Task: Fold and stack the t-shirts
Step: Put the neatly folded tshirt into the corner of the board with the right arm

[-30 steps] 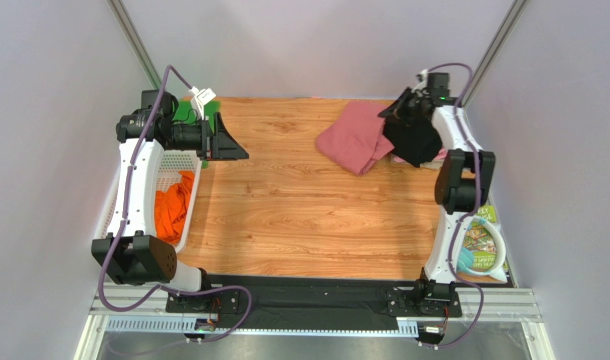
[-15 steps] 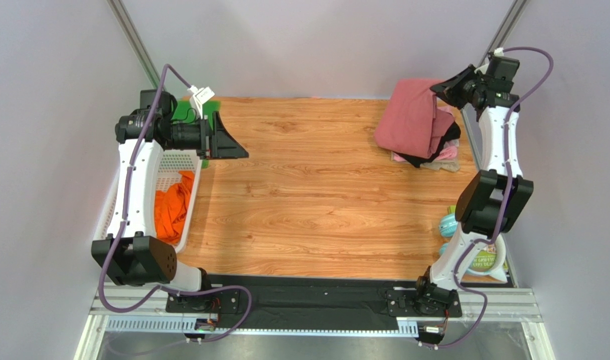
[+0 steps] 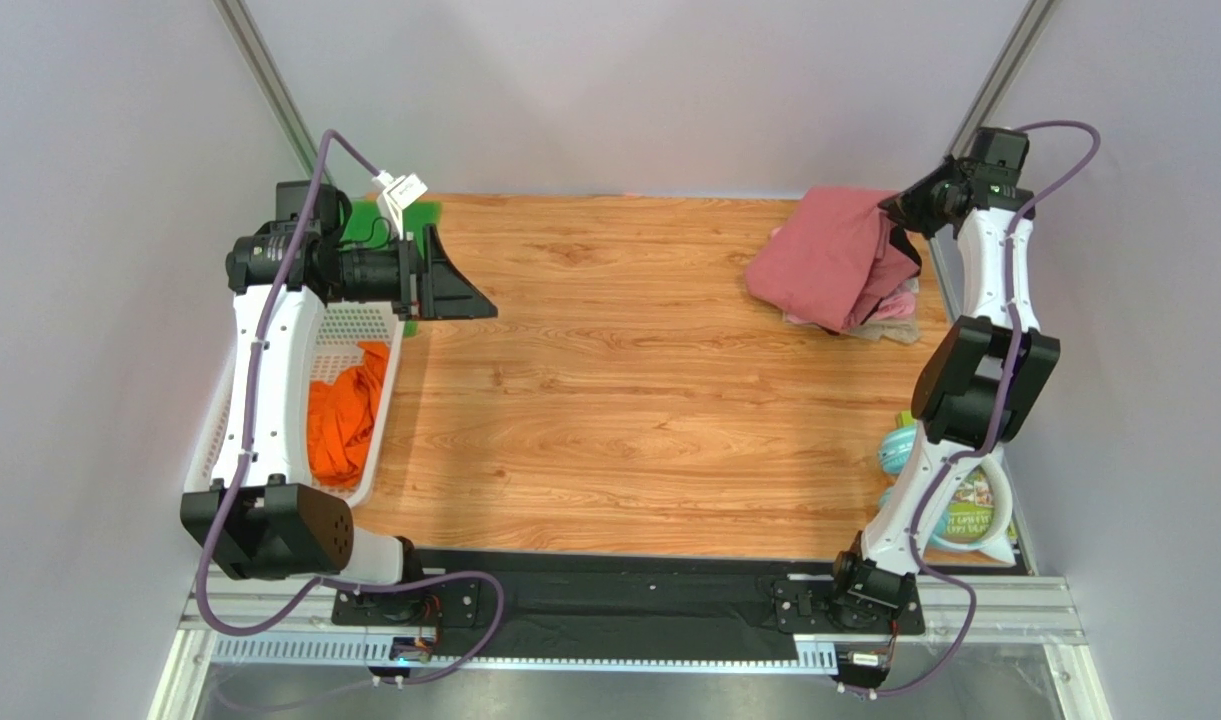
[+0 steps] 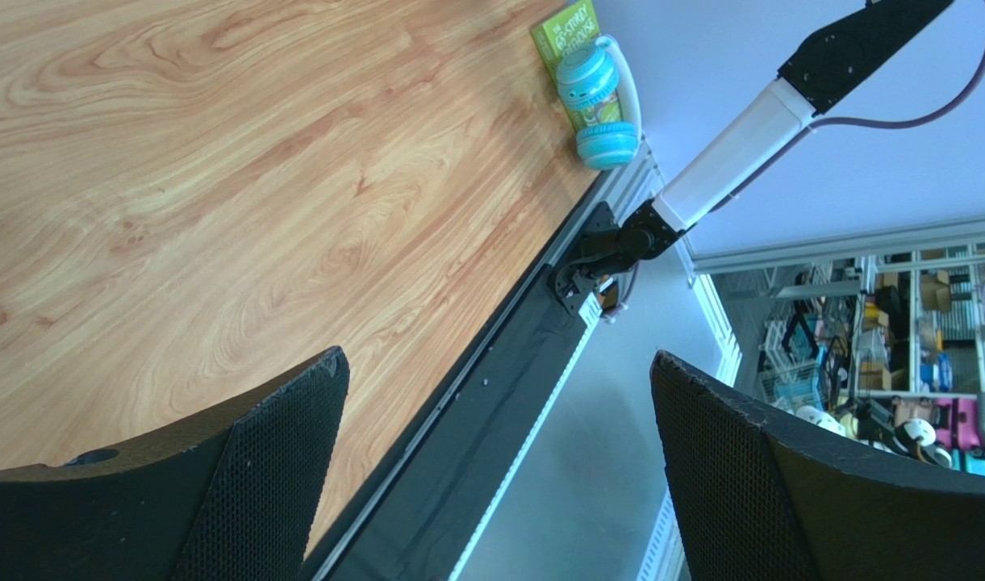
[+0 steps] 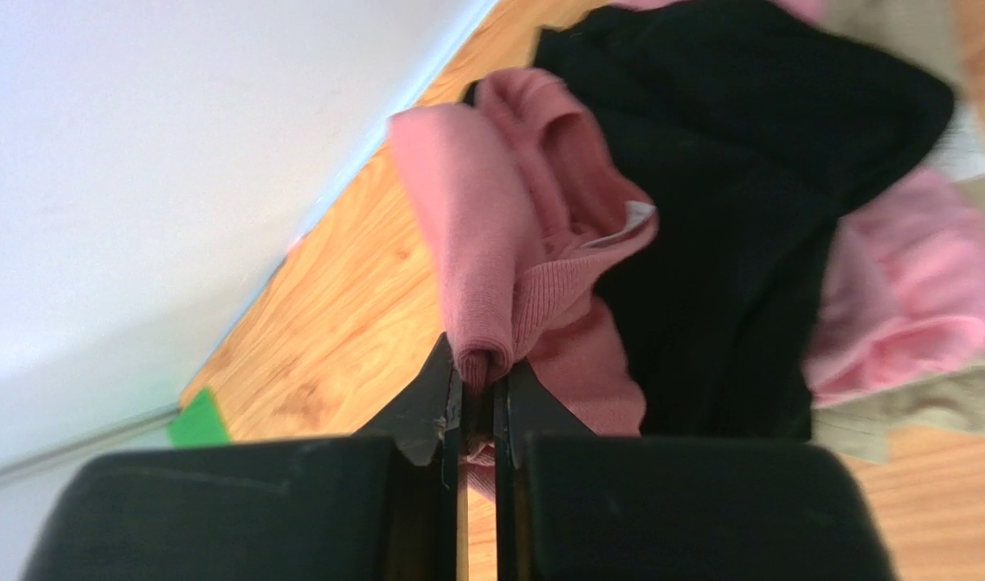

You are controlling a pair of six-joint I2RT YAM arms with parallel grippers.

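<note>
The dusty-rose t-shirt (image 3: 830, 258) lies bunched over a pile at the table's back right corner. My right gripper (image 3: 897, 210) is shut on a fold of it; in the right wrist view the rose cloth (image 5: 491, 254) is pinched at the gripper (image 5: 478, 373). A black t-shirt (image 5: 727, 182) and a pale pink one (image 5: 915, 285) lie under it. An orange t-shirt (image 3: 346, 413) sits in the white mesh basket (image 3: 364, 321) at the left. My left gripper (image 3: 459, 281) hangs open above the table's back left with nothing between its fingers (image 4: 497, 363).
A green patch (image 3: 370, 225) lies at the back left corner. A green package (image 3: 965, 488) and a teal toy (image 3: 897, 447) lie by the right arm; the left wrist view shows the same toy (image 4: 600, 103). Some beige cloth (image 5: 933, 412) lies under the pile.
My right arm has swung back and to the right, pulling the dusty-rose t-shirt from the back middle onto the pile in the corner. The left arm has stayed put.
</note>
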